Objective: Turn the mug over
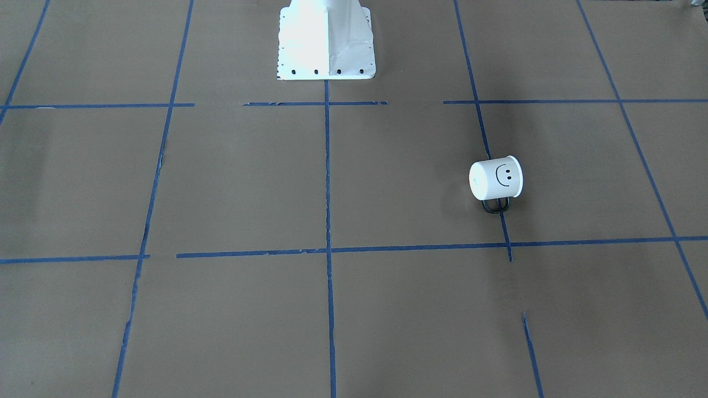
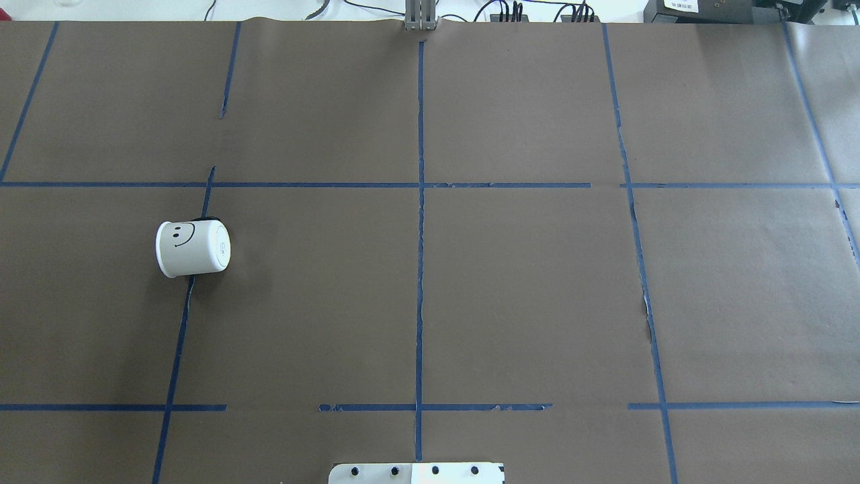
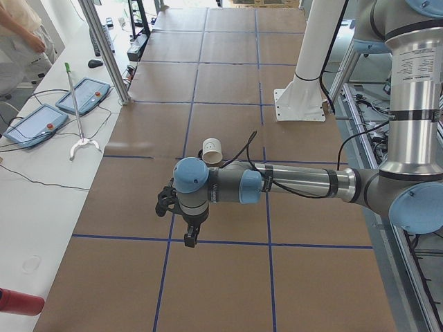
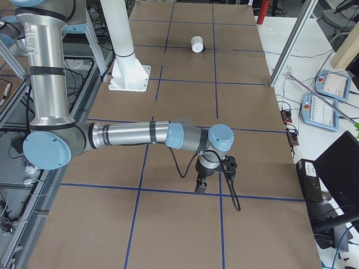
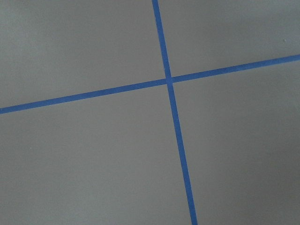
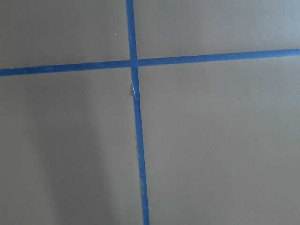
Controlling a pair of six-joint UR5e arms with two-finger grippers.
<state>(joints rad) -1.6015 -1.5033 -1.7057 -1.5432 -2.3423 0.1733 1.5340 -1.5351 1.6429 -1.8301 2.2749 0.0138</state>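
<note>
The white mug (image 1: 496, 178) with a black smiley face lies on its side on the brown table. Its flat base points toward the table's middle, and its thin dark handle (image 1: 496, 205) rests on the table toward the operators' side. It lies on the robot's left half in the overhead view (image 2: 193, 249). It shows small in both side views (image 3: 212, 149) (image 4: 197, 43). My left gripper (image 3: 190, 241) hangs over a tape crossing, well short of the mug. My right gripper (image 4: 199, 189) hangs far from it. Both show only in side views, so I cannot tell whether they are open. The wrist views show only tape lines.
The white robot pedestal (image 1: 326, 44) stands at the table's robot-side edge. Blue tape lines (image 2: 420, 269) grid the brown paper. A side bench holds teach pendants (image 3: 83, 95) and a grabber stick (image 3: 76, 111). An operator (image 3: 21, 34) stands beside it.
</note>
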